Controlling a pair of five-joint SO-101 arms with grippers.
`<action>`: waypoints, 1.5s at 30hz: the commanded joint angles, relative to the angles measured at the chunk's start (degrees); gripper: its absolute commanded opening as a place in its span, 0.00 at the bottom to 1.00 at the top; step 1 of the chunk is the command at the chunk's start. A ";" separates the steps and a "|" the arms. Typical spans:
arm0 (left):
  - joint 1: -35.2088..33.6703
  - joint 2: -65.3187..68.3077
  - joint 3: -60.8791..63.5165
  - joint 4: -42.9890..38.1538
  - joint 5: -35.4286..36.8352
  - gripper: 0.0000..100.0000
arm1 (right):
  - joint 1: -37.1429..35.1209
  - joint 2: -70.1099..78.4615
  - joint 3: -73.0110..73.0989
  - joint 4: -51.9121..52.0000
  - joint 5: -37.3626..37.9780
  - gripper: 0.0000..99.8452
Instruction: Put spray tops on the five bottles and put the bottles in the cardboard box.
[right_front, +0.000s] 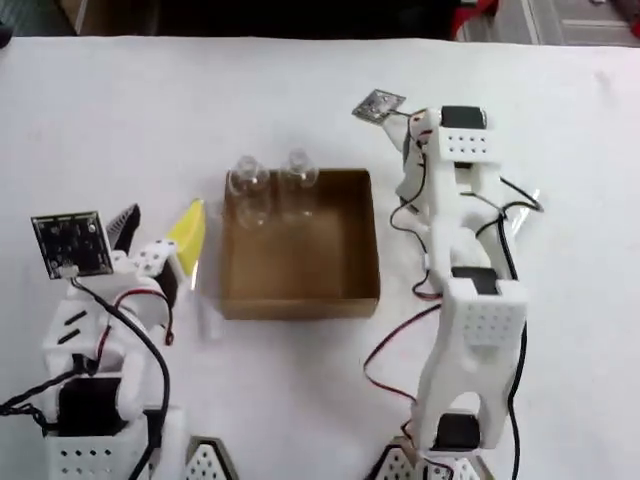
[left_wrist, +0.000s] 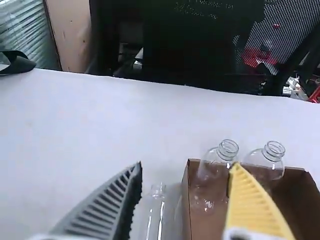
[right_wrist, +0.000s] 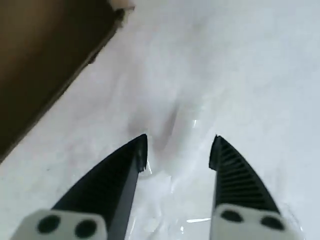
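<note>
Left pincer (left_wrist: 186, 166) stands wide open and holds nothing, with the grey jaw on one side and the yellow jaw on the other. Between the jaws, a clear loose bottle (left_wrist: 157, 207) rests on the table (left_wrist: 75, 125), just beside the outer wall of the cardboard box (left_wrist: 200, 220). Its neck is bare and points away from the wrist. It lies flat on its side.

Inside the box, a first boxed bottle (right_front: 248, 185) and a second boxed bottle (right_front: 298, 175) stand upright at the far wall. Both necks are open, with no spray tops fitted.

Right pincer (right_wrist: 177, 147) is likewise wide open and empty, low over the table on the far side of the box from the left arm. A clear glinting item (right_wrist: 192, 130) lies between its jaws; its kind cannot be told.

The step in hand is judged to be gripping the loose bottle with the left pincer. Procedure:
1. Centre the jaws on the bottle body, not the neck, so the neck remains free for a spray top.
2. Keep the yellow jaw outside the box wall, which it is close to.
3. Close slowly. Smooth, light plastic is likely to skid or roll under one-sided contact.
4. Withhold boxing until a top is fitted.
</note>
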 joint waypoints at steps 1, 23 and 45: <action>-0.40 -0.57 -0.35 -1.76 0.53 0.26 | 1.27 4.09 -8.35 1.10 -0.26 0.19; -0.40 -0.57 -0.35 -1.76 0.53 0.26 | 3.38 16.75 -21.10 2.42 -0.26 0.05; -2.95 -0.66 -0.44 -1.58 4.22 0.26 | -0.66 -14.20 -34.37 12.00 -15.30 0.02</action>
